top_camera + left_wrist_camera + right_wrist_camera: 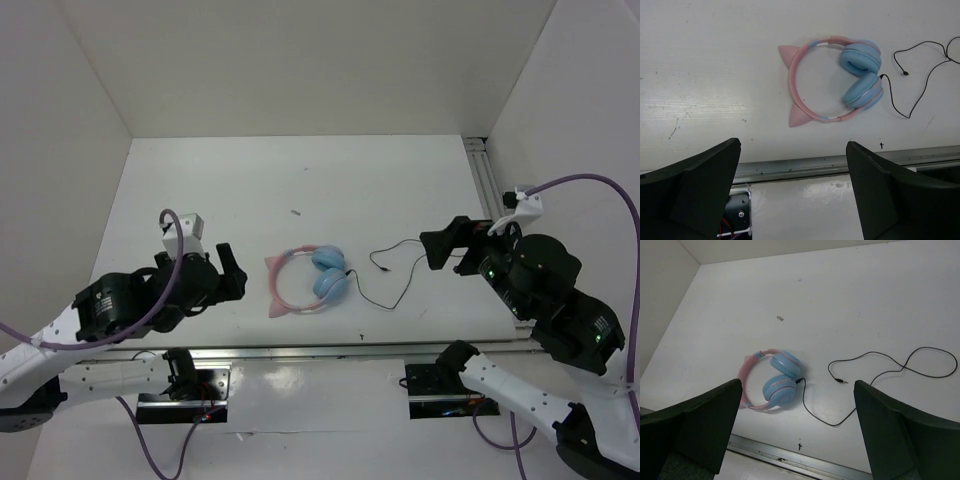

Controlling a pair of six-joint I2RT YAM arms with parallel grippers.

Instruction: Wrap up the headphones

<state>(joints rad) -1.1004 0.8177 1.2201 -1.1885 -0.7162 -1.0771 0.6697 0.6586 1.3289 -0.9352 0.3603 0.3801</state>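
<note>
Pink-banded, cat-eared headphones (329, 278) lie flat near the worktop's (250, 180) 6 o'clock edge. Their long axis runs 9 to 3: the ear points face 9 o'clock and the two light blue cups sit together at 3 o'clock. A thin black cord (910, 117) trails loose toward 3. The left end effector (232, 272) and right end effector (438, 250) flank them, fingers apart, holding nothing.

A robotics lab booth: plain white walls (300, 60), white table (300, 180), aluminium rail (484, 175).

White table (250, 180); plain white walls (300, 60) on three sides.
</note>
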